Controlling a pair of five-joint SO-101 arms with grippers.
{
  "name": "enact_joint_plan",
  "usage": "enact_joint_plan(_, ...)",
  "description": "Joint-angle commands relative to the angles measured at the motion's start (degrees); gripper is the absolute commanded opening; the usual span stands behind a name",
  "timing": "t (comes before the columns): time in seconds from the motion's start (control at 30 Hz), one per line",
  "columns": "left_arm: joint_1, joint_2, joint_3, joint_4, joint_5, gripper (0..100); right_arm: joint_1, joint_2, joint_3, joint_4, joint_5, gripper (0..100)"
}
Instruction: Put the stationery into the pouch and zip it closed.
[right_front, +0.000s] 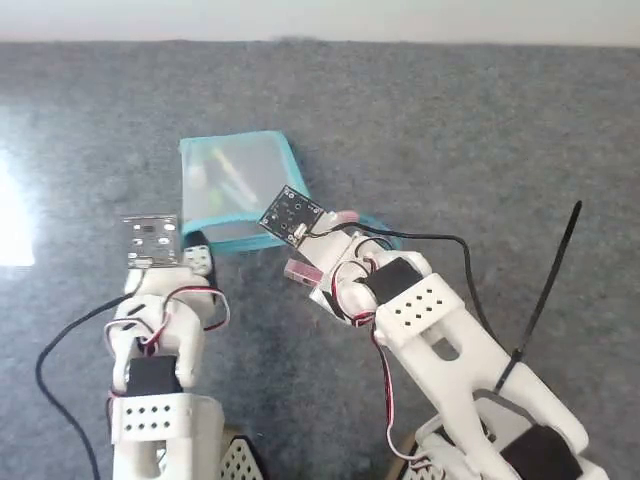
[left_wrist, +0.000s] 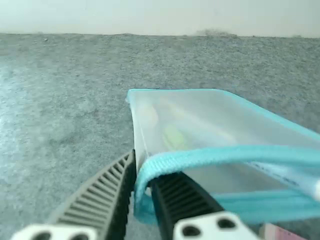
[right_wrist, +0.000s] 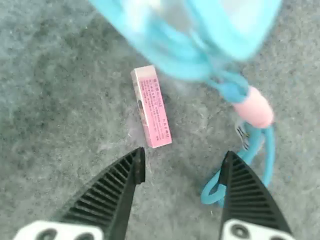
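High view: we log the pouch (right_front: 240, 190) lying flat on the grey felt table (right_front: 480, 120). It is translucent with teal trim, and greenish items (left_wrist: 173, 136) show dimly through its wall.

At the pouch's near corner, the left gripper (left_wrist: 144, 171) has its jaws narrow and pinched on the teal zip edge (left_wrist: 215, 155). The trim is lifted there and passes between the two ribbed fingers.

At the pouch's other near corner, the right gripper (right_wrist: 185, 156) hovers with jaws wide, holding nothing.

A pink eraser (right_wrist: 151, 106) lies flat on the felt just outside the pouch's mouth edge, near it but apart. It sits ahead of the open jaws and nearer one finger than the other.

A pink pull bead (right_wrist: 255, 111) hangs off the same corner of the pouch, and a teal cord loop (right_wrist: 252, 165) trails from it. The loop lies just beside the other finger of the right gripper; we cannot tell whether they touch.

Room for moving: grey felt runs well beyond the pouch's far edge to the pale wall line, and it spreads wide on both flanks of the pouch. The near side of the pouch is crowded, with both arms close together there.
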Motion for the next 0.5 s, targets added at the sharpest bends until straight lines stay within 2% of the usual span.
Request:
enact_joint_plan(0.0, -3.25, -0.26, -3.82, -2.2, 2.11, 1, 0.31, 0.4, 0.62, -3.74, 0.79, 24.8)
enact_joint_plan(0.3, -3.43, -0.26, -3.82, -2.11, 2.11, 1, 0.31, 9.89, 0.79, -12.88, 0.79, 24.7)
enact_joint_plan(0.47, -3.43, -0.26, -3.74, -2.11, 2.02, 1, 1.1, 15.25, -1.76, -13.41, 0.88, 24.6)
